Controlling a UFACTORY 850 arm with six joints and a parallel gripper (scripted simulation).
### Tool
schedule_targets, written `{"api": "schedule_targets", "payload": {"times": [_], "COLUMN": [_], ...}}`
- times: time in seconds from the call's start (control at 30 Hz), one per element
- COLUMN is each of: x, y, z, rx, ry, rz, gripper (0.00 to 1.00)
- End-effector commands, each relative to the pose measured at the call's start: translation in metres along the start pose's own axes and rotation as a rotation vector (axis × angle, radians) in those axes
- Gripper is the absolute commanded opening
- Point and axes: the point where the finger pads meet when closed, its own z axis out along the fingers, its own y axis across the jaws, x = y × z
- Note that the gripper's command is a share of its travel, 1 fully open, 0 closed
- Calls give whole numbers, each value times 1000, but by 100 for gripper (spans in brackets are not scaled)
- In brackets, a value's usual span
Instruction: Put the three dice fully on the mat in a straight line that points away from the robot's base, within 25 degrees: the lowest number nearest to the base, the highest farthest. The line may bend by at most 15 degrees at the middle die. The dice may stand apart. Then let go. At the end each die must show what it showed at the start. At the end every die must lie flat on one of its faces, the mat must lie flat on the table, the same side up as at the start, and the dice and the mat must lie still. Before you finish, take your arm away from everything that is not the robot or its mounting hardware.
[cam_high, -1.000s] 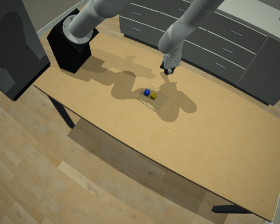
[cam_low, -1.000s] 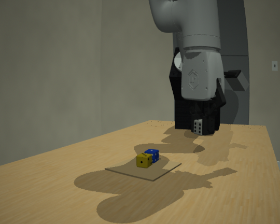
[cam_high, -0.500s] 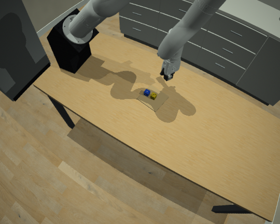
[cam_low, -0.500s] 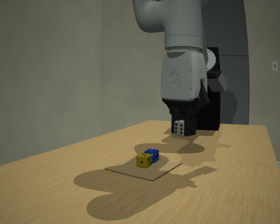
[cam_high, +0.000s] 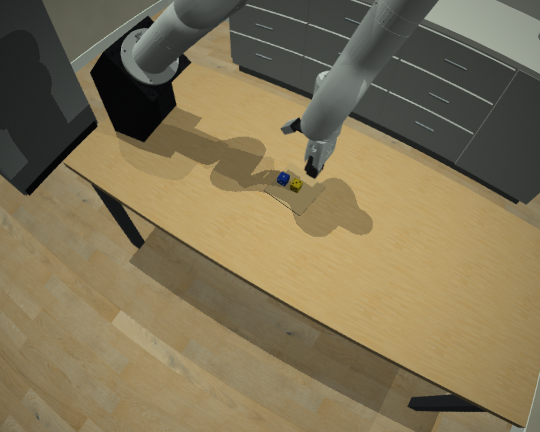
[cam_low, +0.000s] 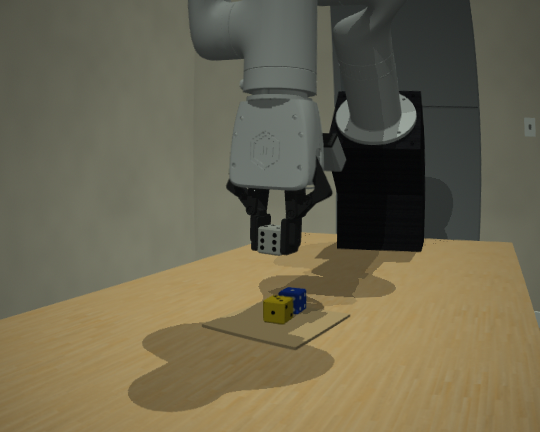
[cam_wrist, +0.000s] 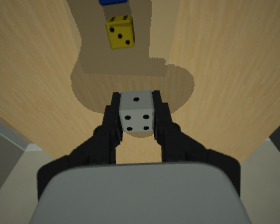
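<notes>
My gripper (cam_high: 312, 172) (cam_low: 274, 241) (cam_wrist: 137, 102) is shut on a white die (cam_low: 269, 239) (cam_wrist: 136, 114) and holds it in the air above the table, close to the tan mat (cam_high: 305, 202) (cam_low: 300, 336). A blue die (cam_high: 283, 178) (cam_low: 297, 297) (cam_wrist: 112, 2) and a yellow die (cam_high: 296, 185) (cam_low: 278, 309) (cam_wrist: 120, 32) stand side by side on the mat, the blue one nearer the robot's base. In the wrist view the yellow die lies ahead of the held die, with the blue die at the top edge. The white die is almost hidden behind the fingers in the top view.
The black base pedestal (cam_high: 132, 100) (cam_low: 380, 200) stands at the table's far corner. Grey drawer cabinets (cam_high: 425, 90) run behind the table. The arm's shadow falls over the mat and the table beside it.
</notes>
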Motion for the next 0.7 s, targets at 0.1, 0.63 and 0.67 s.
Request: {"api": "schedule_targets", "payload": {"times": [0.1,0.63,0.67], "x": [-2,-2,-2], "y": [-16,-16,-16], "z": [-1,6,8], "rx": [-40,-41,-41], "ry": [10,9,9], "rz": [-71,-71,-71], "gripper": [27,27,27]}}
